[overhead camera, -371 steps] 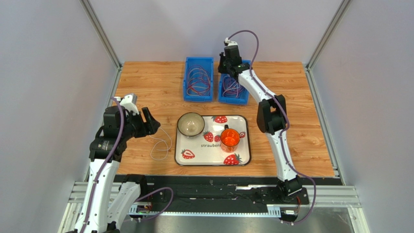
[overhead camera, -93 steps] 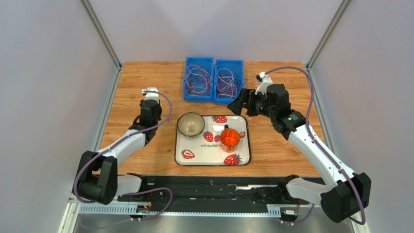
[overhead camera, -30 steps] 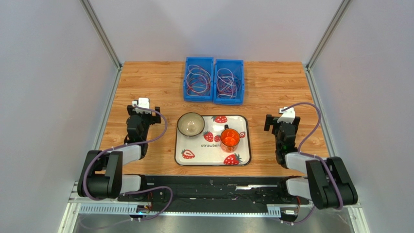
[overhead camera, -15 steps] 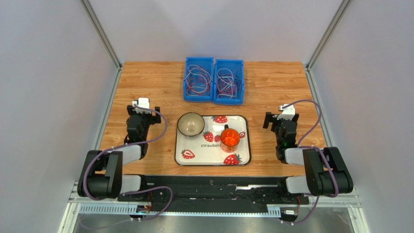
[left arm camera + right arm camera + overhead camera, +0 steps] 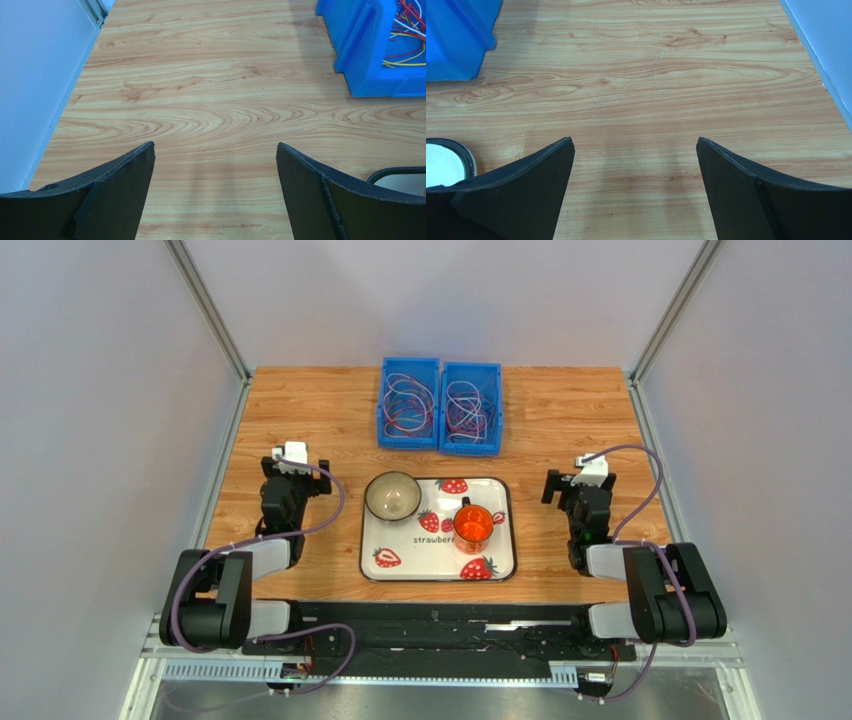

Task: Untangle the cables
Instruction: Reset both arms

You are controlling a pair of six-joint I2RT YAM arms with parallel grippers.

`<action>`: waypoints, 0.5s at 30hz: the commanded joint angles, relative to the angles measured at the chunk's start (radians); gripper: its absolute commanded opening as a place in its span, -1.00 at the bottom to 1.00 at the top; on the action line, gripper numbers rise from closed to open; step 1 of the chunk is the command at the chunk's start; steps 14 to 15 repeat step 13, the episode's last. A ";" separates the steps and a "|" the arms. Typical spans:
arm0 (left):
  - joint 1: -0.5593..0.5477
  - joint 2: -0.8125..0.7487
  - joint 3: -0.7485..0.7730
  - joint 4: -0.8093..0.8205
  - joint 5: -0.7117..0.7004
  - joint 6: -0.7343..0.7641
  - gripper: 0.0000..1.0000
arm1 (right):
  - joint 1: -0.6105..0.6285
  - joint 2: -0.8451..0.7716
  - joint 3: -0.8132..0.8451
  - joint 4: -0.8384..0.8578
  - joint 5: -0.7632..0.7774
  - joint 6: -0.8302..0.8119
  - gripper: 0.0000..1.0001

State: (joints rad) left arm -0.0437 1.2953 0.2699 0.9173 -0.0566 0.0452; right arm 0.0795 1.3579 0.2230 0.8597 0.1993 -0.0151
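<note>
The cables are thin red, white and dark wires coiled in loose loops, one bundle (image 5: pixel 408 405) in the left blue bin (image 5: pixel 386 400) and another (image 5: pixel 468 412) in the right blue bin (image 5: pixel 497 405) at the back of the table. My left gripper (image 5: pixel 295 462) is held up at the left of the tray, open and empty. Its wrist view shows the gripper (image 5: pixel 215 150) over bare wood, with a bin corner (image 5: pixel 367 55) and some cables (image 5: pixel 407 30) at the upper right. My right gripper (image 5: pixel 578 480) sits right of the tray, open. In its wrist view the gripper (image 5: pixel 635 142) holds nothing.
A strawberry-print tray (image 5: pixel 437 575) lies at the front middle with a beige bowl (image 5: pixel 392 496) and an orange cup (image 5: pixel 472 525) on it. The tray's rim shows in the left wrist view (image 5: pixel 395 172) and the right wrist view (image 5: pixel 463 155). Metal frame rails border the wooden table.
Both arms have pulled back from the bins and folded down beside the tray. Over the last second the right arm tucked in slightly; the left has not moved. The white cable once on the table is gone.
</note>
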 commanded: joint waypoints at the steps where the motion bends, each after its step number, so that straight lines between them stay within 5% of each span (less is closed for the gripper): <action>1: 0.004 -0.002 0.002 0.051 0.021 -0.011 0.98 | -0.004 -0.014 0.029 0.044 0.008 0.009 0.99; 15: 0.004 -0.002 0.002 0.051 0.021 -0.011 0.98 | -0.017 -0.014 0.033 0.033 -0.011 0.035 0.99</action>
